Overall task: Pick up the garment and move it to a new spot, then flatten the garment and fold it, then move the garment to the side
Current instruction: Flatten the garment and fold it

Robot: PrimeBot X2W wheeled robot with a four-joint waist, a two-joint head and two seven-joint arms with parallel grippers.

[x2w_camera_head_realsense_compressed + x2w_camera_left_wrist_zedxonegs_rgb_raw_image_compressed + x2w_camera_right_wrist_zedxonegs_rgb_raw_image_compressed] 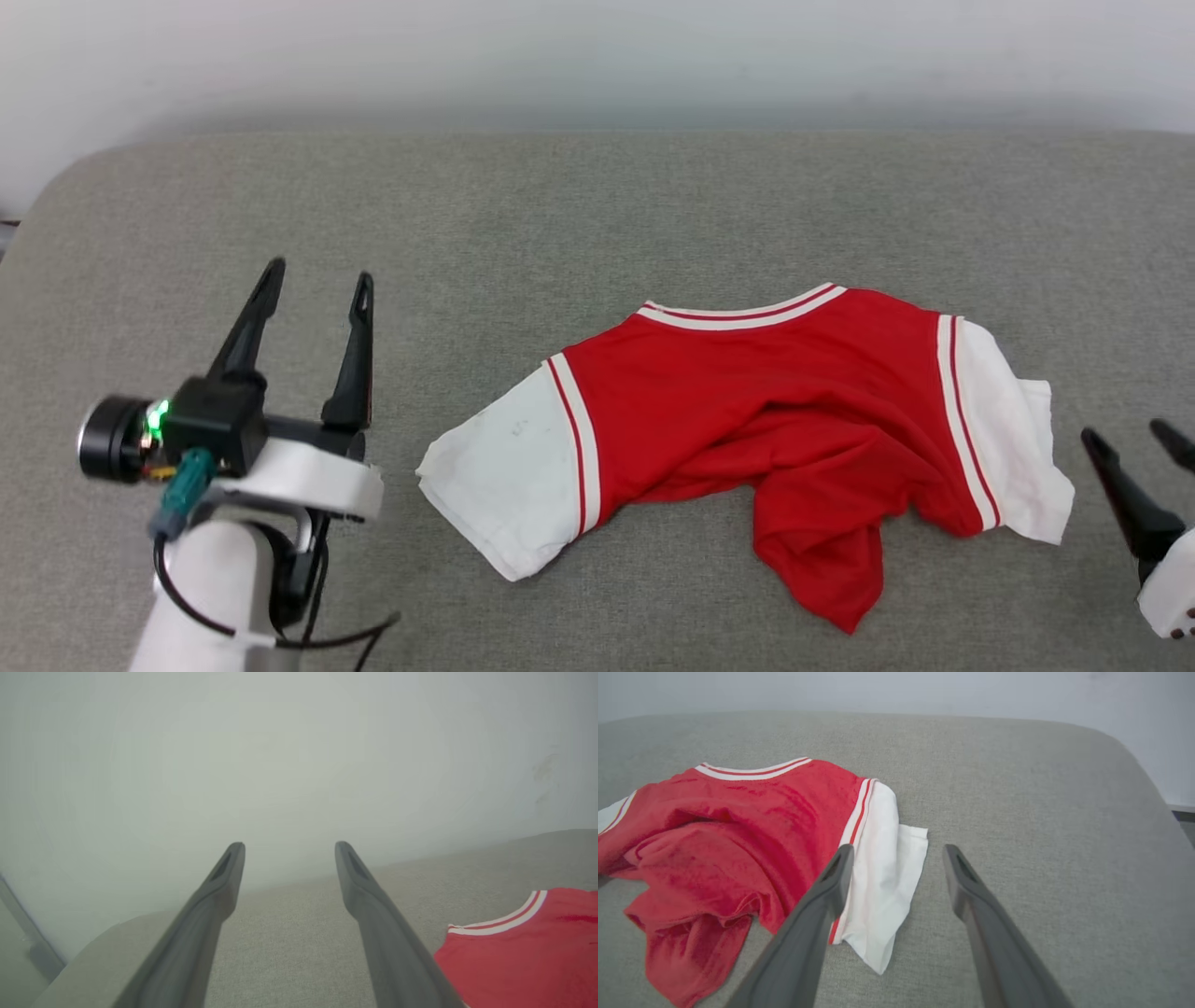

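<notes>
Now your left fingers (250, 322) and right fingers (1125, 490) stand spread, empty; the garment (747, 392) lies rumpled, bare cushion (597, 215) all around.

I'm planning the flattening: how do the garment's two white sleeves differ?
The left sleeve lies spread flat; the right sleeve is doubled, with a loose flap sticking out. The left sleeve shows a broad face, the right sleeve a narrower one. Both are white with red-striped trim.

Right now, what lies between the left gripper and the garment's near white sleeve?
Bare grey cushion. In the head view, the stretch from the open left gripper to the garment holds nothing else, and the gripper touches no cloth.
</notes>
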